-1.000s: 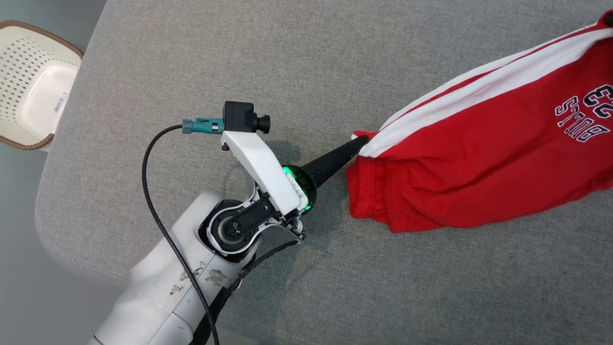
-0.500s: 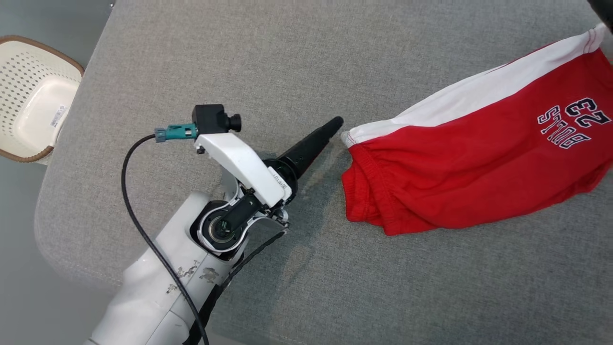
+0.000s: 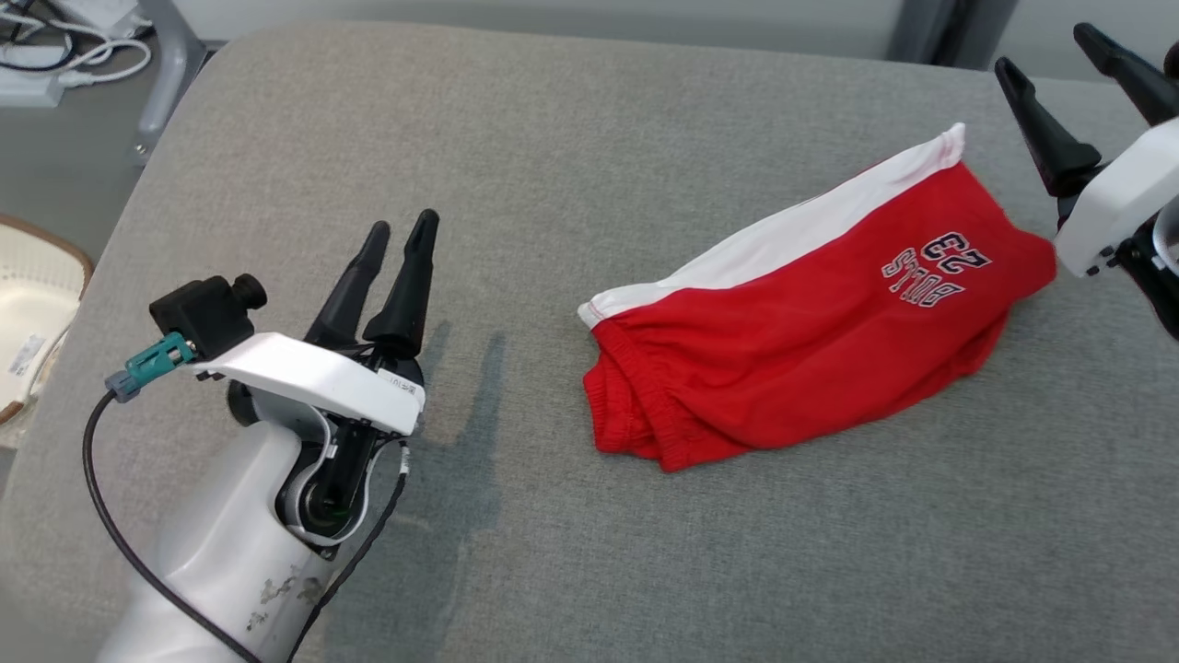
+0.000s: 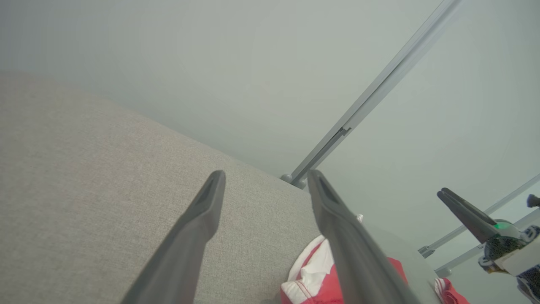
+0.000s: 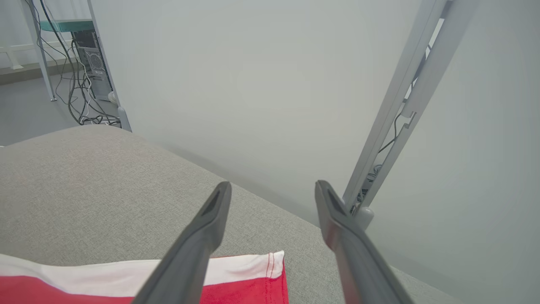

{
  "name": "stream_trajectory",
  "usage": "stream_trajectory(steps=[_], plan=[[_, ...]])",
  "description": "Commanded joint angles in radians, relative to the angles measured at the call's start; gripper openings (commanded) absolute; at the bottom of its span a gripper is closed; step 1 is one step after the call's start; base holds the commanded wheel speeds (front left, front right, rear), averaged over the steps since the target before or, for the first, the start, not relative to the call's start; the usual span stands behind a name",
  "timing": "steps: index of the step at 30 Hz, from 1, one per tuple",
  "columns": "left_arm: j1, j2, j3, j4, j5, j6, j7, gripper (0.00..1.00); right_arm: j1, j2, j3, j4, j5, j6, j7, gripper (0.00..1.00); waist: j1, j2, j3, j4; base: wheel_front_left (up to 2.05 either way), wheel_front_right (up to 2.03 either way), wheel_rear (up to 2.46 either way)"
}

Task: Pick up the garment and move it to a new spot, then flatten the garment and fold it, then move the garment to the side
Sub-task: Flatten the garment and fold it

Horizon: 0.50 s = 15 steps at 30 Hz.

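Observation:
The garment point(image 3: 811, 341) is a pair of red shorts with a white side stripe and dark lettering, lying folded on the grey cushion point(image 3: 553, 166). My left gripper point(image 3: 401, 235) stands open to the left of the garment, well apart from it, holding nothing. My right gripper point(image 3: 1045, 51) is open at the upper right, just past the garment's far end. In the left wrist view my left gripper point(image 4: 265, 177) is raised above the cushion, with the garment point(image 4: 312, 274) low to the right. The right wrist view has my right gripper point(image 5: 273, 185) above the garment's white hem point(image 5: 236, 266).
A cream perforated basket point(image 3: 28, 322) sits off the cushion's left edge. Cables point(image 3: 64, 41) and a metal leg point(image 3: 170, 55) lie on the floor at the upper left. Grey frame posts point(image 5: 400, 105) and a pale wall stand behind the cushion.
Both grippers have opened and let go of the garment, which now lies slack on the cushion. The left gripper has drawn back to the left and lifted. The head camera has tilted up.

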Motion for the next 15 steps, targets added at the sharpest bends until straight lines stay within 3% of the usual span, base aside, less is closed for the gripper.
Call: stream_trajectory(steps=[1, 4, 7, 11, 15], plan=[[0.008, 0.014, 0.008, 0.001, 0.047, 0.015, -0.01, 1.0, 0.024, -0.001, -0.008, 0.0, -0.015, 0.0, -0.029, 1.0, 0.0, 0.0, -0.048, -0.049, 0.0, 0.0, 0.0], [0.047, 0.015, 0.07, -0.035, 0.21, 0.065, -0.019, 1.0, 0.078, 0.016, -0.055, -0.009, -0.069, 0.0, -0.083, 1.0, 0.0, 0.0, -0.077, -0.077, 0.0, 0.0, 0.0], [0.135, -0.024, 0.173, -0.096, 0.343, 0.092, -0.019, 1.0, 0.142, 0.032, -0.155, -0.042, -0.14, 0.0, -0.097, 1.0, 0.0, 0.0, -0.1, -0.104, 0.0, 0.0, 0.0], [0.241, -0.077, 0.29, -0.173, 0.505, 0.089, -0.019, 1.0, 0.301, 0.08, -0.368, -0.161, -0.279, 0.0, -0.096, 1.0, 0.0, 0.0, -0.127, -0.138, 0.0, 0.0, 0.0], [0.334, -0.129, 0.385, -0.22, 0.635, 0.073, -0.019, 1.0, 0.482, 0.17, -0.574, -0.271, -0.376, 0.0, -0.096, 1.0, 0.0, 0.0, -0.148, -0.164, 0.0, 0.0, 0.0]])
